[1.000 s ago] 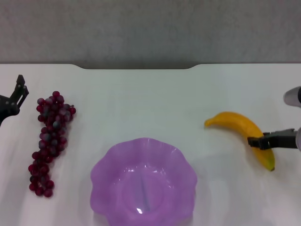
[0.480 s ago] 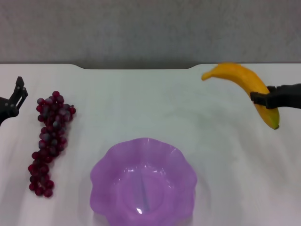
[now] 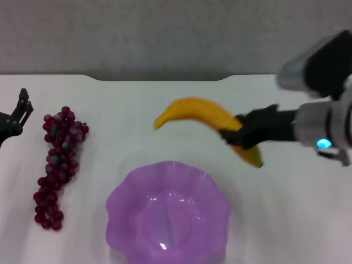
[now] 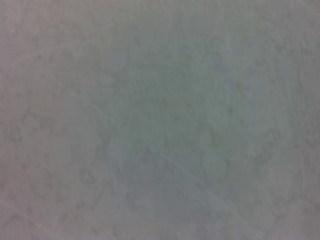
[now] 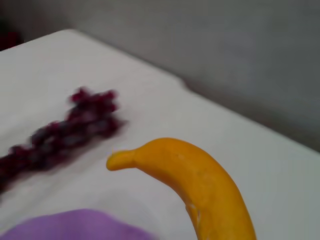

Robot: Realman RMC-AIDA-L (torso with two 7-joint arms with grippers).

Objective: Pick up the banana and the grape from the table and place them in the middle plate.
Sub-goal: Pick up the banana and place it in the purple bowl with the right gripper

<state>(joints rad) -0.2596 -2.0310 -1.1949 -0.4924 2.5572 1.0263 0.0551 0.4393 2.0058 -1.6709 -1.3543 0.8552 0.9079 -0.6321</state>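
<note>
The right gripper (image 3: 237,137) is holding the banana (image 3: 206,118) in the air just beyond the far rim of the middle plate (image 3: 168,212), its jaws clamped across the fruit's thicker half nearer the dark tip, while the stem end is pointing out toward the grape side of the plate. In the right wrist view the banana (image 5: 200,185) is looking smooth, glossy and rigid, so it is probably behaving as a light, stiff, rather slippery plastic piece; gripping it across the middle of the curve, as now, seems the sound hold, since a hold near either tapered end could let it swivel. The grape (image 3: 58,165) is lying on the table (image 3: 275,209) well to the left of the plate, a long knobbly bunch that is likely flexing along its length, so taking it around the thick upper cluster looks safest. The left gripper (image 3: 19,113) is waiting just beside the bunch, on the side away from the plate; its jaws are apart, though how widely I cannot tell. No brand, label or writing is showing on anything
</note>
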